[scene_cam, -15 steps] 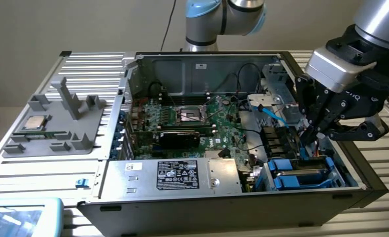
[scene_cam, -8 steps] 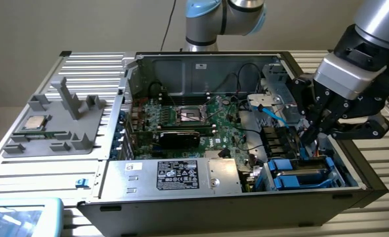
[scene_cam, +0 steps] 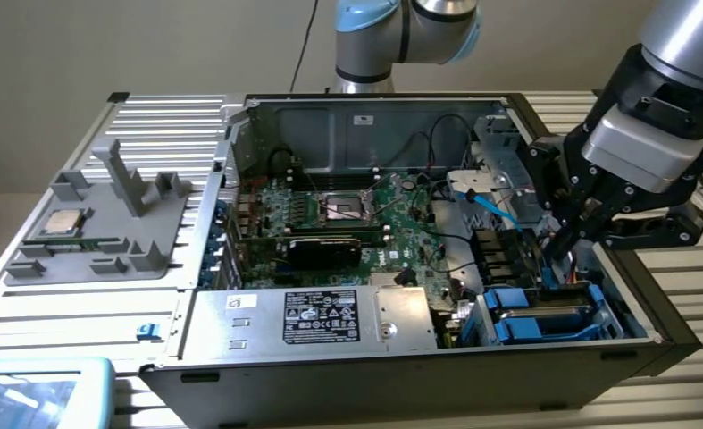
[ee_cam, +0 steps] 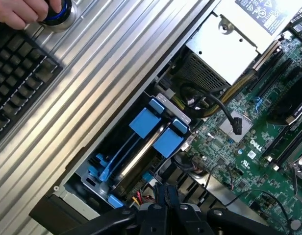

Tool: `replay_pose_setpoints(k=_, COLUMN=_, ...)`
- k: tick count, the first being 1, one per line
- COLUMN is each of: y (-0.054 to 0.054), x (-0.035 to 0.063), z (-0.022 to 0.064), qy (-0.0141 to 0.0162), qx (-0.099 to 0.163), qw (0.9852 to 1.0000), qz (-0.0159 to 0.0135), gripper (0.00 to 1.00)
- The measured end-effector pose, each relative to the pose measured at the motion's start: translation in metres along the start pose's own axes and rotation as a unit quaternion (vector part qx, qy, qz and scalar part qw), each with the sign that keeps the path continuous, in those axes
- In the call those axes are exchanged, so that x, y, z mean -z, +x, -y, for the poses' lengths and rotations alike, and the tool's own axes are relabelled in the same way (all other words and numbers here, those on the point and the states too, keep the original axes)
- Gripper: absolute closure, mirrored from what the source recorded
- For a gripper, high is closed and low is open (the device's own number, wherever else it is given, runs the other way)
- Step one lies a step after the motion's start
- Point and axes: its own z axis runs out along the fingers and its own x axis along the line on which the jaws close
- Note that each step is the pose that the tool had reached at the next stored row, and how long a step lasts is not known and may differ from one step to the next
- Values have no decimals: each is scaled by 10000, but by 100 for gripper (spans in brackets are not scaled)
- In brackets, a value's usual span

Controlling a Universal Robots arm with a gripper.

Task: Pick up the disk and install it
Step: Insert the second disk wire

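Observation:
The disk point(ee_cam: 141, 152) stands on edge in the drive bay at the front corner of the open computer case point(scene_cam: 637, 295), on the exterior view's right. Its silver side shows between bright blue carrier tabs point(ee_cam: 168, 142). In the exterior view the blue carrier point(scene_cam: 542, 315) sits low in that bay. My gripper point(scene_cam: 560, 239) hangs just above the bay, a little toward the back of the case. Its dark fingers are shut with nothing between them. In the wrist view the gripper point(ee_cam: 165, 193) points at the end of the bay.
A big silver box point(scene_cam: 327, 317) with a black-white label lies beside the bay, and the green motherboard point(scene_cam: 339, 214) and a blue cable point(scene_cam: 494, 210) are behind it. A grey fixture point(scene_cam: 112, 232) holds a CPU chip point(scene_cam: 62, 223). A hand point(ee_cam: 23, 12) rests on a blue-ringed button by a black keyboard point(ee_cam: 18, 68).

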Motion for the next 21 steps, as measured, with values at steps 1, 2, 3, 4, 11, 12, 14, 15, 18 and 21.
replay_pose_setpoints(k=1, y=0, x=1, z=0, qy=8, qx=65, qw=10000, qz=13, gripper=89)
replay_pose_setpoints(k=2, y=-1, x=2, z=-1, qy=18, qx=134, qw=9999, qz=29, gripper=89)
replay_pose_setpoints(k=3, y=-1, x=2, z=0, qy=31, qx=199, qw=9998, qz=45, gripper=89)
replay_pose_setpoints(k=4, y=-1, x=2, z=0, qy=42, qx=266, qw=9996, qz=59, gripper=89)
replay_pose_setpoints(k=11, y=0, x=2, z=0, qy=110, qx=805, qw=9966, qz=132, gripper=89)
replay_pose_setpoints(k=12, y=0, x=2, z=1, qy=118, qx=888, qw=9959, qz=133, gripper=89)
replay_pose_setpoints(k=14, y=0, x=2, z=1, qy=127, qx=1066, qw=9941, qz=125, gripper=89)
replay_pose_setpoints(k=15, y=0, x=1, z=0, qy=132, qx=1159, qw=9931, qz=119, gripper=89)
replay_pose_setpoints(k=18, y=0, x=1, z=0, qy=136, qx=1428, qw=9896, qz=109, gripper=89)
replay_pose_setpoints(k=21, y=0, x=2, z=0, qy=133, qx=1697, qw=9854, qz=105, gripper=89)
